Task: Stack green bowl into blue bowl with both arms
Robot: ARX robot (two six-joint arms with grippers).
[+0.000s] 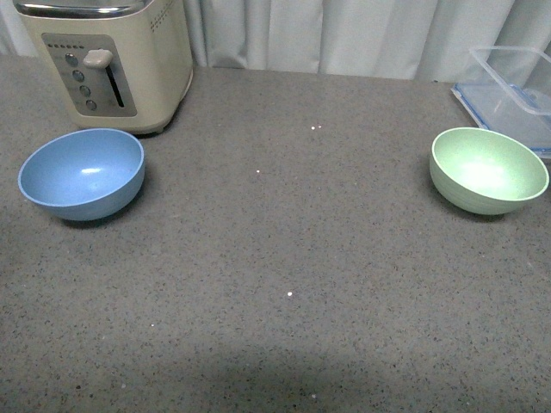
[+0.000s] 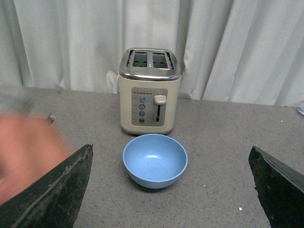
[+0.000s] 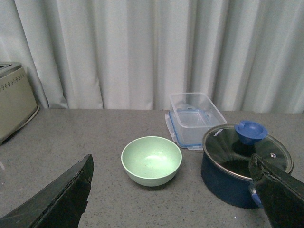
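The blue bowl (image 1: pixel 83 172) stands upright and empty at the table's left, just in front of a toaster. The green bowl (image 1: pixel 487 169) stands upright and empty at the far right. Neither arm shows in the front view. In the left wrist view the blue bowl (image 2: pixel 155 160) lies ahead of my left gripper (image 2: pixel 171 190), which is open with its fingers wide apart and nothing between them. The right wrist view has the green bowl (image 3: pixel 151 160) ahead of my open right gripper (image 3: pixel 173 190), which is also empty.
A cream toaster (image 1: pixel 108 60) stands behind the blue bowl. A clear plastic box (image 1: pixel 515 82) with a blue-rimmed lid sits behind the green bowl. A dark blue pot (image 3: pixel 242 164) with a glass lid stands close beside the green bowl. A blurred pinkish shape (image 2: pixel 26 156) shows beside the left finger. Curtains hang behind the table.
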